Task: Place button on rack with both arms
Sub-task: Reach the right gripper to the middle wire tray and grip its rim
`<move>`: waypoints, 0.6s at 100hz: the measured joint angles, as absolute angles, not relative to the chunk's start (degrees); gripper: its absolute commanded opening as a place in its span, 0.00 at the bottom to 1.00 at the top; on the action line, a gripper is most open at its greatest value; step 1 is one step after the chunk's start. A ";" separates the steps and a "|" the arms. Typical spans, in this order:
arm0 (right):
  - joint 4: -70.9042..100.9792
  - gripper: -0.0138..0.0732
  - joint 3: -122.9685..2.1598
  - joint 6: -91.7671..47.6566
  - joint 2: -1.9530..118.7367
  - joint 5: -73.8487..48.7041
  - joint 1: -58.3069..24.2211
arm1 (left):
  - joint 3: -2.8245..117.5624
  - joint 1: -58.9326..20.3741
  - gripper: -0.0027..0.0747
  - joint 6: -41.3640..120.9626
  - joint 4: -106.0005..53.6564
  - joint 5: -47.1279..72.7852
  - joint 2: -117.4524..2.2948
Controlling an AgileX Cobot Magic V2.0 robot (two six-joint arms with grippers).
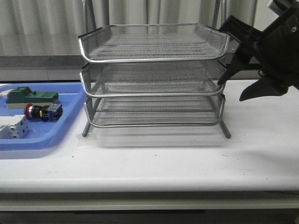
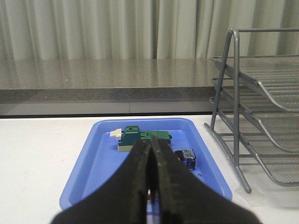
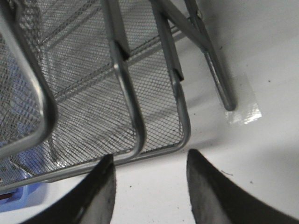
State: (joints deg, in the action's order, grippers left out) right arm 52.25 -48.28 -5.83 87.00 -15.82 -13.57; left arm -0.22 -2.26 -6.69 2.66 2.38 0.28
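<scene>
The button (image 1: 42,112) lies on its side in the blue tray (image 1: 51,136) at the left, its red cap pointing left. In the left wrist view only its black-and-blue body (image 2: 186,157) shows beside my fingers. The silver three-tier rack (image 1: 154,60) stands mid-table with all its trays bare. My left gripper (image 2: 150,145) is shut and empty, held level in front of the tray; it is out of the front view. My right gripper (image 1: 230,91) is open and empty at the right front corner of the rack's middle tray; the right wrist view (image 3: 149,161) shows it just outside the rack's corner (image 3: 180,116).
The blue tray also holds a green block (image 1: 32,96) and a white terminal block (image 1: 11,127). The green block also shows in the left wrist view (image 2: 140,136). Clear tape (image 3: 243,112) holds the rack's foot to the white table. A grey counter and curtains stand behind.
</scene>
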 measured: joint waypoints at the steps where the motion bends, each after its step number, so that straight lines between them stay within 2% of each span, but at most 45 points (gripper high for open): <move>1: 52.25 0.59 -48.40 -6.00 87.11 -15.82 -13.57 | -0.22 -2.26 0.01 -6.69 2.66 2.38 0.28; 54: 53.36 0.59 -55.34 -8.06 95.23 -18.78 -13.57 | -0.22 -2.26 0.01 -6.69 2.66 2.38 0.28; 60: 53.36 0.56 -55.56 -8.20 95.61 -18.83 -13.57 | -0.22 -2.26 0.01 -6.69 2.66 2.38 0.28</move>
